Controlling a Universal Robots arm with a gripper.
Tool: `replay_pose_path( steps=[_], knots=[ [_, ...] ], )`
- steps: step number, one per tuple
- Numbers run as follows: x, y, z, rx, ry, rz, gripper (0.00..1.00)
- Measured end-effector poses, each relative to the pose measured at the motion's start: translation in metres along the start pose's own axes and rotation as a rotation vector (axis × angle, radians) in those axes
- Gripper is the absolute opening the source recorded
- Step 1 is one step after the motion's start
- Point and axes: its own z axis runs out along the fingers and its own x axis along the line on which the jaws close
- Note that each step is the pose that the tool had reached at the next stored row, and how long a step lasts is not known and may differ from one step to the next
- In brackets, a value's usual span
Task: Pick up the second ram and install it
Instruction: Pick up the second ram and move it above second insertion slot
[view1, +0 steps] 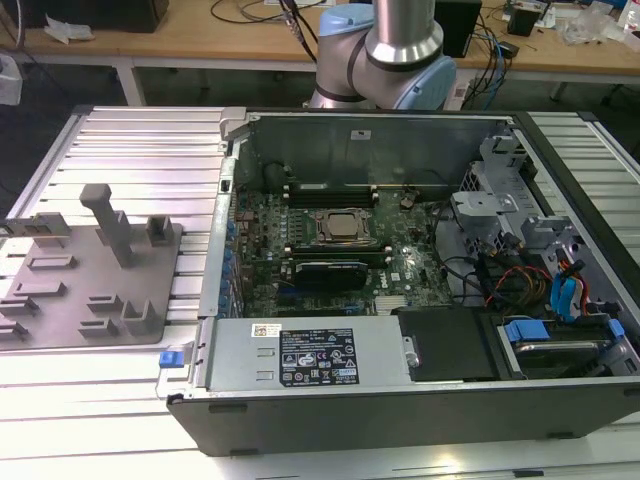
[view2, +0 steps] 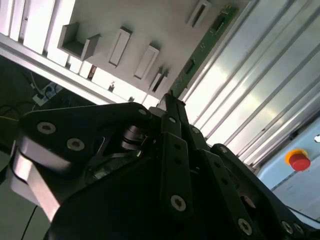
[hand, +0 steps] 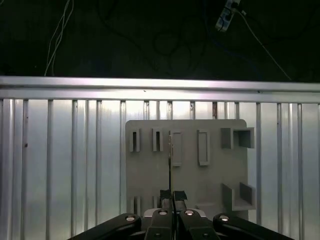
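Gripper (hand: 171, 196), lower centre of the first wrist view, is clamped on the second ram (hand: 170, 155), seen edge-on over the grey holder tray (hand: 210, 175). The pick-up step appears to be in hand. Installing the stick should call for squaring it with a free slot on the motherboard (view1: 400, 255).

second ram (view2: 203, 47): lower end hidden in end effector (view2: 167, 103) | holder tray (view1: 75, 310): cut by exterior view's left edge
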Motion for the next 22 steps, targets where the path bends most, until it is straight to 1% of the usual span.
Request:
replay_pose_path(
  steps=[1,3,4,5,7,9,12,14,15,17,20,21,22],
  knots=[
    [-0.0004,0.0003,-0.0056,0.0001,-0.0009,0.0,0.09],
    [-0.0007,0.0006,-0.011,0.0,-0.0024,0.0,0.09],
    [-0.0011,0.0008,-0.0178,0.0001,-0.0046,0.0,0.09],
    [-0.0016,0.0012,-0.0265,0.0,-0.0075,0.0,0.09],
    [-0.0022,0.0017,-0.0376,0.0001,-0.012,-0.001,0.09],
    [-0.0025,0.0019,-0.0428,0.0001,-0.0139,-0.001,0.09],
    [-0.0034,0.0026,-0.0569,0.0002,-0.0194,-0.001,0.09],
    [-0.0036,0.0027,-0.0616,0.0001,-0.0209,-0.001,0.09],
    [-0.0039,0.003,-0.0666,0.0002,-0.0226,-0.001,0.09],
    [-0.0042,0.0031,-0.0703,0.0002,-0.0235,-0.001,0.09],
    [-0.0042,0.0031,-0.0713,0.0003,-0.0239,-0.001,0.09],
    [-0.0041,0.0023,-0.0716,-0.0001,-0.0237,-0.001,0.09],
    [-0.0042,-0.0006,-0.0716,0.0,-0.0237,-0.001,0.09]
  ],
)
